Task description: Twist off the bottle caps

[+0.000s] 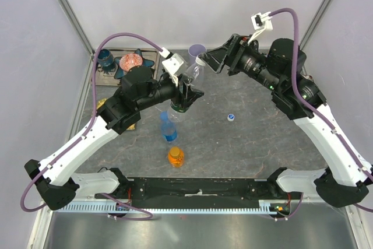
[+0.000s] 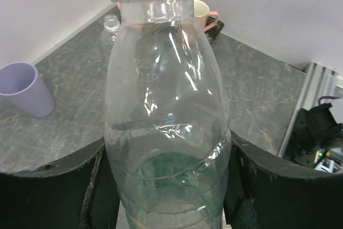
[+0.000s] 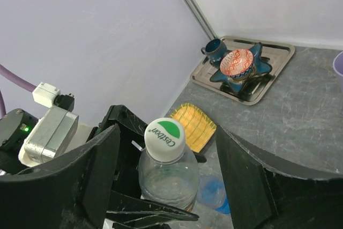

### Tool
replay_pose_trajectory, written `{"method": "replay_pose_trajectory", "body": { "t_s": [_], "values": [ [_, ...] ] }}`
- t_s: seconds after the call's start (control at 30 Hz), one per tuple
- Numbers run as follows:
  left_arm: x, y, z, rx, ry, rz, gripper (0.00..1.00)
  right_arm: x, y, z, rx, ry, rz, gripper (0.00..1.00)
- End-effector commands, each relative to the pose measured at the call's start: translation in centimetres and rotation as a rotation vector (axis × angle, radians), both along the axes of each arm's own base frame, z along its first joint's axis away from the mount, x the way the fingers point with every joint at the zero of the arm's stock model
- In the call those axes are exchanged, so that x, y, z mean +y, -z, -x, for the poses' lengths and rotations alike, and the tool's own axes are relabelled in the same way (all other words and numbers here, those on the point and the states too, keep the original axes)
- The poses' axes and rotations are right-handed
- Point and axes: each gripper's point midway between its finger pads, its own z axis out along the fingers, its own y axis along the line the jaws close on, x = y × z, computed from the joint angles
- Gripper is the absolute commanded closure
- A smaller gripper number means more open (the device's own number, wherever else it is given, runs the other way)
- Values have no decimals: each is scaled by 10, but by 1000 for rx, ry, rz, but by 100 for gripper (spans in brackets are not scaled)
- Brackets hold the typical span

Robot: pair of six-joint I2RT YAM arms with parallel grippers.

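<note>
— What has my left tool [image 1: 186,91] got?
— Overhead, I see it clamped around the clear bottle [image 1: 194,73], held above the desk [image 1: 262,138] and tilted toward my right tool [image 1: 207,60].
— Is that one open?
— Overhead I cannot tell. Its own wrist camera shows the fingers [image 3: 69,186] spread wide, one on each side of the white-and-green cap [image 3: 165,139], touching nothing. The cap sits on the bottle's neck.
— And my left wrist camera?
— The bottle's body fills it, squeezed between the two black fingers. There is a pink mug [image 2: 206,17] behind it that I cannot find overhead. The overhead view shows the blue-label bottle [image 1: 168,127] and orange bottle [image 1: 176,156], both capped, and a loose blue cap [image 1: 231,117] on the desk.
</note>
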Motion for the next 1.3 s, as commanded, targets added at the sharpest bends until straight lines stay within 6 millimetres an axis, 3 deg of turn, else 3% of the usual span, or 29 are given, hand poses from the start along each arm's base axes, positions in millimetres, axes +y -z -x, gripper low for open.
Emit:
{"method": "replay_pose_trajectory", "body": {
  "t_s": [0.0, 0.17, 0.73, 0.93, 0.97, 1.07, 1.27],
  "values": [
    [7, -14, -15, -107, -88, 0, 63, 9, -14, 2, -12, 3, -22, 22],
    [4, -13, -13, -111, -76, -4, 63, 19, -4, -3, 7, 0, -2, 26],
    [3, -9, -11, -116, -68, -11, 64, 26, 9, -8, 15, -3, 7, 54],
    [5, -17, -9, -134, -67, 7, 64, 36, 23, -2, 31, -67, 30, 85],
    [6, -17, -10, -135, -72, 8, 64, 37, 27, -1, 35, -74, 39, 100],
    [4, -22, -7, -141, -59, 21, 64, 39, 44, 0, 57, -96, 76, 100],
    [1, -31, 12, -134, 30, 55, 66, 42, 45, 18, 9, -187, 98, 100]
  ]
}}
